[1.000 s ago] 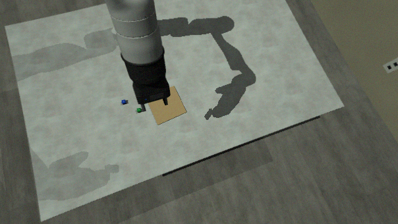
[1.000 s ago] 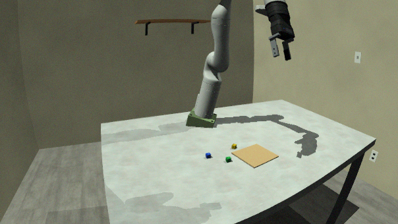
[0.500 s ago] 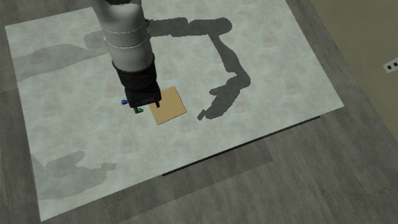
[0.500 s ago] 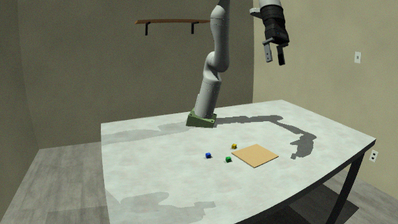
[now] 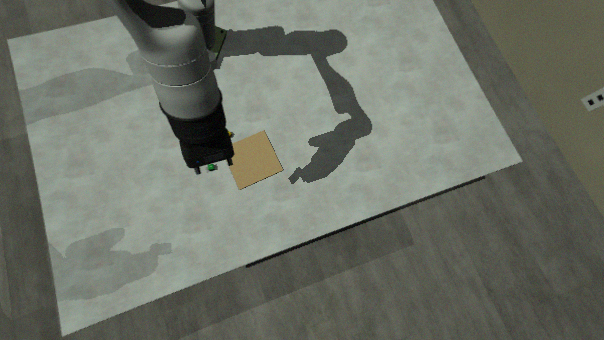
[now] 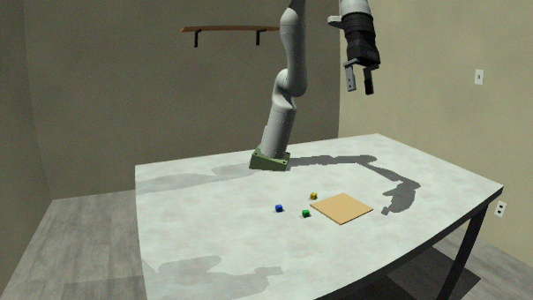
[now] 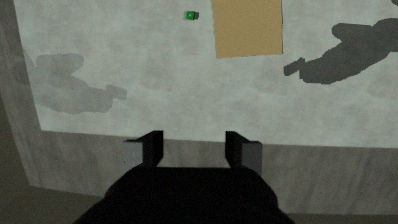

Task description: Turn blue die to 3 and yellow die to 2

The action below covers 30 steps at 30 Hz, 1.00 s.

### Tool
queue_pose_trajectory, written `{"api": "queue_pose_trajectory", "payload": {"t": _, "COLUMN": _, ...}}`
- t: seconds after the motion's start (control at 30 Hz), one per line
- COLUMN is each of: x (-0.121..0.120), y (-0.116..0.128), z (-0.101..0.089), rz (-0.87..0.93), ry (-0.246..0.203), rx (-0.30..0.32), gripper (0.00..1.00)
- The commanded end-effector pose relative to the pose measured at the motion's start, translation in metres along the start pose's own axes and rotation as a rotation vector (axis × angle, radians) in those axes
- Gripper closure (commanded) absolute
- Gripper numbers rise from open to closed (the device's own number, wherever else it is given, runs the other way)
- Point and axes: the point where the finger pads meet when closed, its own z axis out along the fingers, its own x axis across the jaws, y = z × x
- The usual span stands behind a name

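Observation:
The tan mat (image 6: 341, 207) lies flat on the table; it also shows in the overhead view (image 5: 255, 159) and the wrist view (image 7: 248, 27). The blue die (image 6: 278, 208), the green die (image 6: 305, 213) and the yellow die (image 6: 313, 195) sit on the table left of the mat, none on it. In the overhead view only the green die (image 5: 211, 167) and a sliver of the yellow die (image 5: 230, 133) show past the arm; the blue die is hidden. The wrist view shows the green die (image 7: 190, 15). My gripper (image 6: 360, 81) is open and empty, high above the table.
The arm's green base (image 6: 269, 160) stands at the back of the table. A wall shelf (image 6: 229, 29) hangs behind. The table's front edge (image 7: 200, 137) runs just beyond my fingers in the wrist view.

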Motion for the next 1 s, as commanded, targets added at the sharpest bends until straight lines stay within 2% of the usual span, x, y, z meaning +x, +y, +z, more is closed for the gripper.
{"api": "queue_pose_trajectory", "payload": {"t": 0.0, "x": 0.005, "y": 0.001, "z": 0.001, "rz": -0.007, "ry": 0.012, "rx": 0.000, "gripper": 0.00}}
{"api": "queue_pose_trajectory", "payload": {"t": 0.2, "x": 0.005, "y": 0.001, "z": 0.001, "rz": -0.007, "ry": 0.012, "rx": 0.000, "gripper": 0.00}}
{"api": "queue_pose_trajectory", "payload": {"t": 0.23, "x": -0.011, "y": -0.014, "z": 0.018, "rz": 0.001, "ry": 0.014, "rx": 0.030, "gripper": 0.00}}
{"api": "queue_pose_trajectory", "payload": {"t": 0.57, "x": -0.011, "y": -0.014, "z": 0.018, "rz": 0.001, "ry": 0.014, "rx": 0.030, "gripper": 0.00}}
{"api": "queue_pose_trajectory", "payload": {"t": 0.6, "x": -0.026, "y": -0.029, "z": 0.034, "rz": 0.006, "ry": 0.017, "rx": 0.060, "gripper": 0.00}}
{"api": "queue_pose_trajectory", "payload": {"t": 0.9, "x": -0.026, "y": -0.029, "z": 0.034, "rz": 0.006, "ry": 0.017, "rx": 0.060, "gripper": 0.00}}
{"api": "queue_pose_trajectory", "payload": {"t": 0.93, "x": -0.038, "y": -0.045, "z": 0.048, "rz": 0.011, "ry": 0.022, "rx": 0.088, "gripper": 0.00}}
{"api": "queue_pose_trajectory", "payload": {"t": 0.97, "x": -0.038, "y": -0.045, "z": 0.048, "rz": 0.011, "ry": 0.022, "rx": 0.088, "gripper": 0.00}}
